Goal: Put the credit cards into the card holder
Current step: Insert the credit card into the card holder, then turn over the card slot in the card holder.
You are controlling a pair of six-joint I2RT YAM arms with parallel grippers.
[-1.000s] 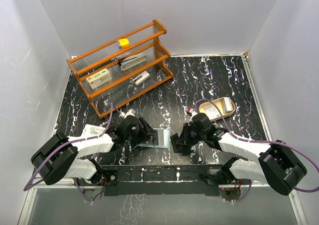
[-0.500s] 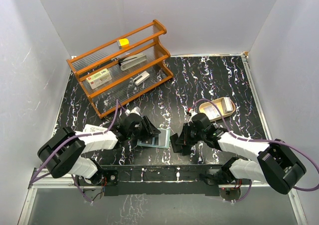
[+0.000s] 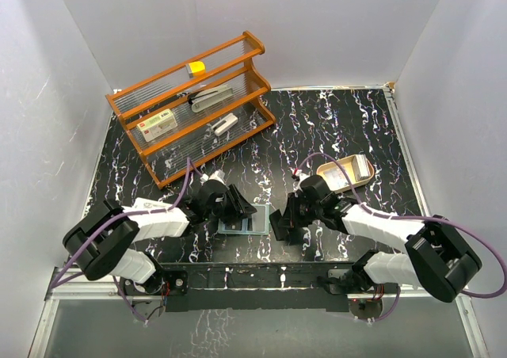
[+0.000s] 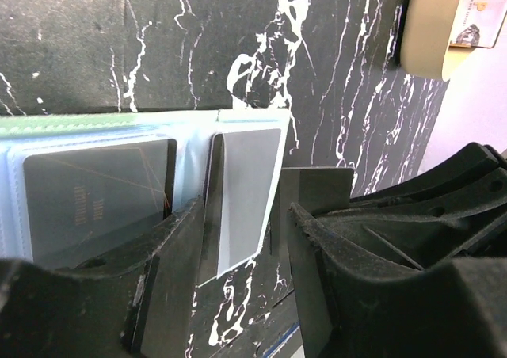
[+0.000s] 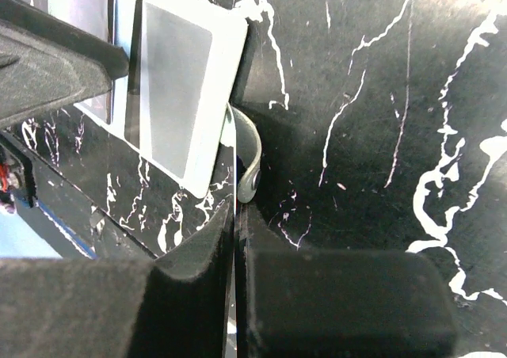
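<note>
pale 1 card holder (image 4: 95, 192), 2 credit cards (image 4: 245, 192)

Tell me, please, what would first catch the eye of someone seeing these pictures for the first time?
Both arms converge near the table's near edge on the open card holder, the left hand over it and the right hand shut at its right edge. Behind, at rear left, stands an orange wooden rack; a tan tray lies to the right.

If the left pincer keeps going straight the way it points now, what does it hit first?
Probably the grey panel between its fingers, part of the right-hand pocket of the open card holder. Past that edge stands the right pincer, close by, though depth is hard to judge.
</note>
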